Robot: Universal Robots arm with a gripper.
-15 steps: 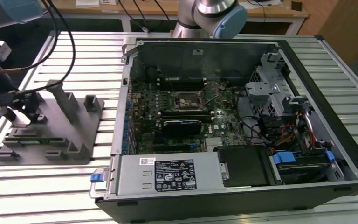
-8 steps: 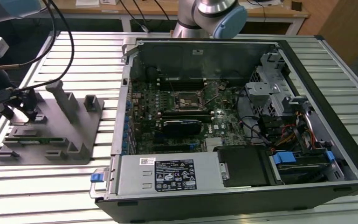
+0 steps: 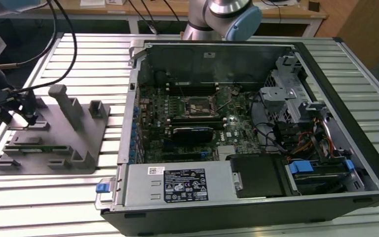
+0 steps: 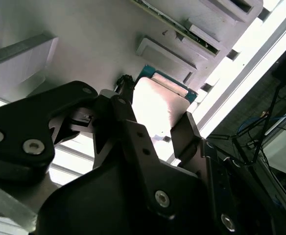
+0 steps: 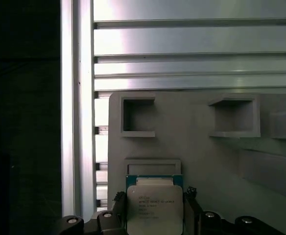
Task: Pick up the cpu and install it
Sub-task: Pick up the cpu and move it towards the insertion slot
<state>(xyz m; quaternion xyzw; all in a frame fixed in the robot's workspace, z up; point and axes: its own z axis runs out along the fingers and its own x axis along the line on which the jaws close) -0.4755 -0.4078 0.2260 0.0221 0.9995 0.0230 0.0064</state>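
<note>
Well off to the exterior view's left, the gripper (image 3: 23,111) hangs low over a grey fixture (image 3: 77,143) that lies on the slatted metal table (image 3: 91,59). The arm (image 3: 226,12) rises at the far side of the table, behind an open computer case (image 3: 321,197).

Both wrist views show the cpu (image 5: 155,208) (image 4: 155,100) between the two black fingers (image 4: 186,129). Each finger sits tight against one of two opposite edges, so the claw is closed on the chip. The silvery top of the cpu faces the first wrist view and is ringed by a thin green border. The chip lies at the left edge of the fixture, just beside a shallow rectangular recess (image 5: 153,165). Whether it has left the fixture's surface I cannot tell. Two square pockets (image 5: 138,116) sit farther along the same grey plate, well apart from the chip.

Inside the case the motherboard (image 3: 170,94) lies flat, with its dark socket (image 3: 199,106) near the middle (well apart from the gripper, across the case wall). A grey metal box with labels (image 3: 176,185) fills the near corner.
</note>
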